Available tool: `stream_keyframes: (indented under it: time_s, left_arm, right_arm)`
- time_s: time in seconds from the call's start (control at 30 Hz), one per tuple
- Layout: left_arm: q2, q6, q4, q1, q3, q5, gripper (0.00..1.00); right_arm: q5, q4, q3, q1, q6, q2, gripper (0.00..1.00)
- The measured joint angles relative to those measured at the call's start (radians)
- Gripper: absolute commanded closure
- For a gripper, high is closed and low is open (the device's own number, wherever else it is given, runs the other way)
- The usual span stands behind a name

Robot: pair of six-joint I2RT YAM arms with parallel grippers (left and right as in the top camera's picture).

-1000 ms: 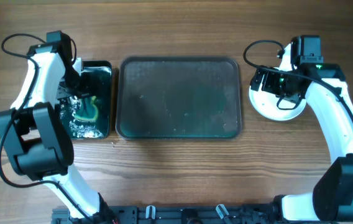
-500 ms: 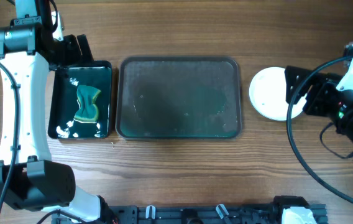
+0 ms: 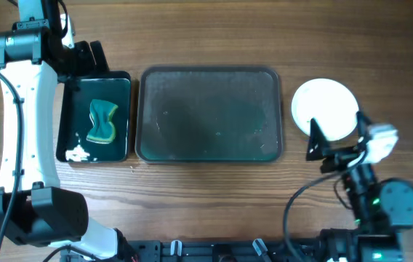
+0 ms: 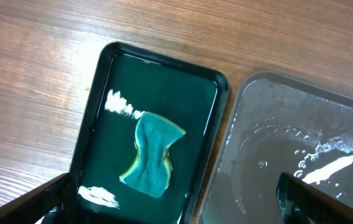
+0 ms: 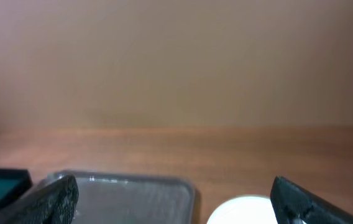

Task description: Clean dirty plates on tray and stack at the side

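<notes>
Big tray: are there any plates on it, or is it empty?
Empty of plates. The tray shows only its bare, wet grey surface; the plates sit outside it, to its right.

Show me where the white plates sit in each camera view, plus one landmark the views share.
Overhead: the plates lie upper right, just right of the tray.
Left wrist: not in view.
Right wrist: their rim peeks up at the bottom edge, right of centre.
Shared landmark: the tray, seen in all three views.
</notes>
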Motion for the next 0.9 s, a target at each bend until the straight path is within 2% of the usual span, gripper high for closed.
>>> stream_keyframes:
  time_s: [0.07, 0.27, 0.9]
  left_arm:
    - [0.0, 0.0, -0.002, 0.0, 0.0, 0.0, 0.0]
    - [0.002, 0.0, -0.003, 0.0, 0.0, 0.0, 0.0]
    - [0.002, 0.0, -0.004, 0.0, 0.0, 0.0, 0.0]
  right_arm:
    - [-0.003, 0.099, -0.214, 0.019, 0.0, -0.14, 0.0]
    - [-0.003, 0.134, -0.368, 0.019, 0.01, -0.248, 0.0]
    - [-0.003, 0.146, -0.372, 0.019, 0.039, -0.265, 0.0]
